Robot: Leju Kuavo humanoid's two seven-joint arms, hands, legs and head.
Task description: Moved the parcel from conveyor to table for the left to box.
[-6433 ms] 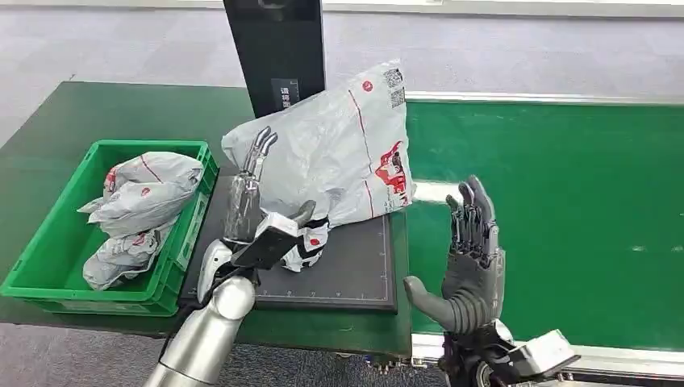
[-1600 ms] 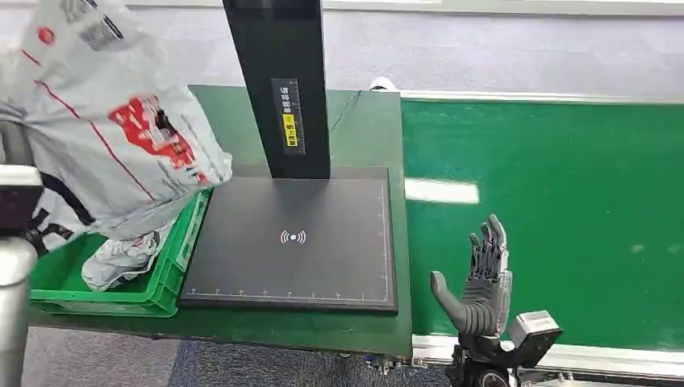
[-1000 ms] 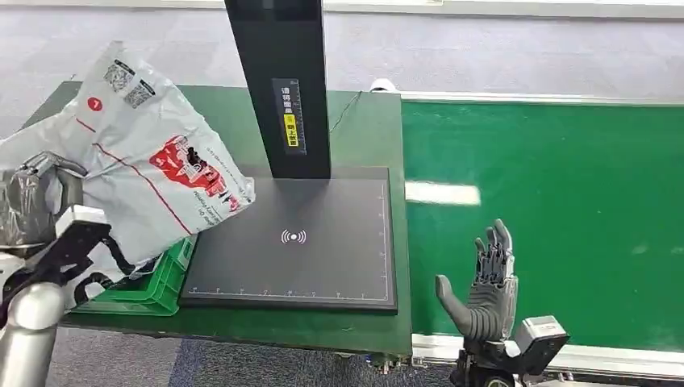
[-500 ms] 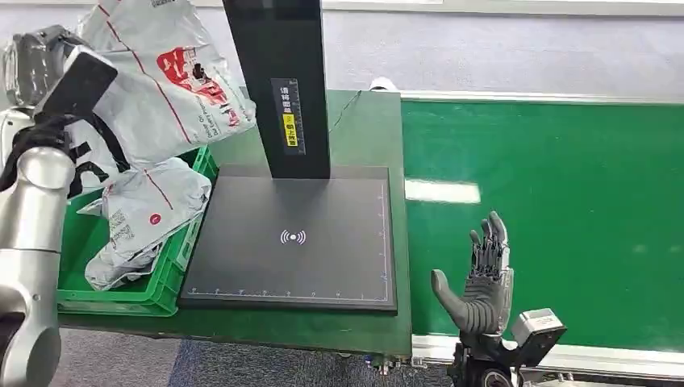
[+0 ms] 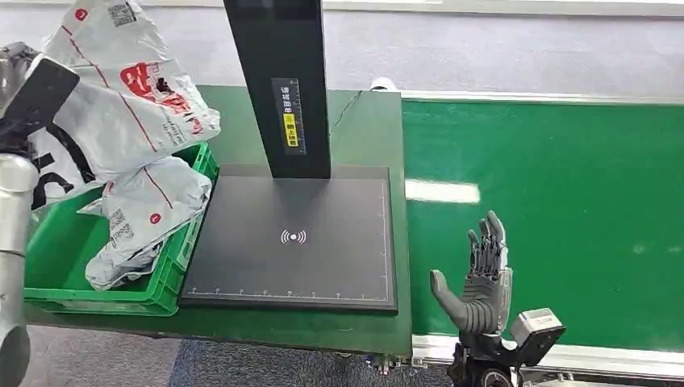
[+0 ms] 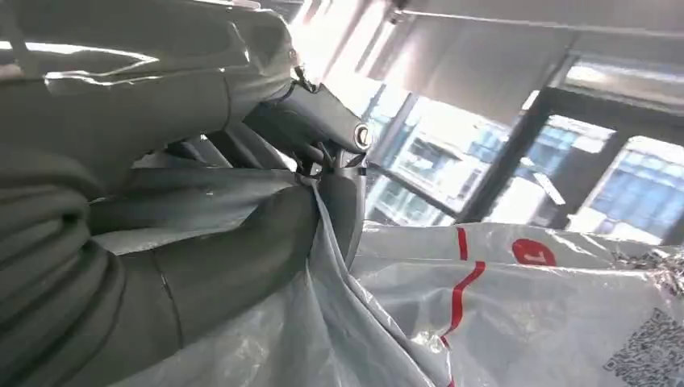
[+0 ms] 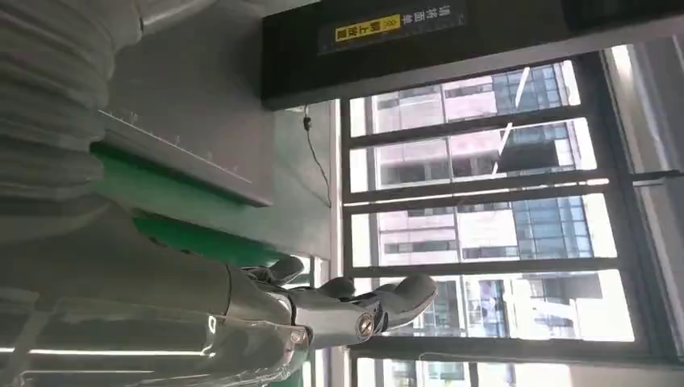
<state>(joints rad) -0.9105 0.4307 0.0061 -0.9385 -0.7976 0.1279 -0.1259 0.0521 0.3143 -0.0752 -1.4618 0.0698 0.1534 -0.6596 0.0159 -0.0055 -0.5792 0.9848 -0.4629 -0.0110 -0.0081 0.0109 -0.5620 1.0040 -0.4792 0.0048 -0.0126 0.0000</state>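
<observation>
A grey plastic parcel (image 5: 121, 97) with red print hangs above the green box (image 5: 48, 278) at the table's left, gripped from its left side by my left hand (image 5: 20, 68). In the left wrist view my left hand's fingers (image 6: 314, 121) clamp a fold of the parcel (image 6: 500, 322). Two more grey parcels (image 5: 145, 218) lie in the box beneath it. My right hand (image 5: 484, 278) stands upright with fingers spread and nothing in it, at the conveyor's (image 5: 556, 210) near edge. The right wrist view shows the same hand (image 7: 339, 310) held open.
A black scanner pad (image 5: 294, 238) with a tall black post (image 5: 282, 81) lies between the box and the green conveyor belt. The green table (image 5: 355, 129) carries both. A cable runs along the table's far right corner.
My left hand has carried the parcel well left and up over the box; the parcel has turned a little. My right hand has moved down and a little sideways.
</observation>
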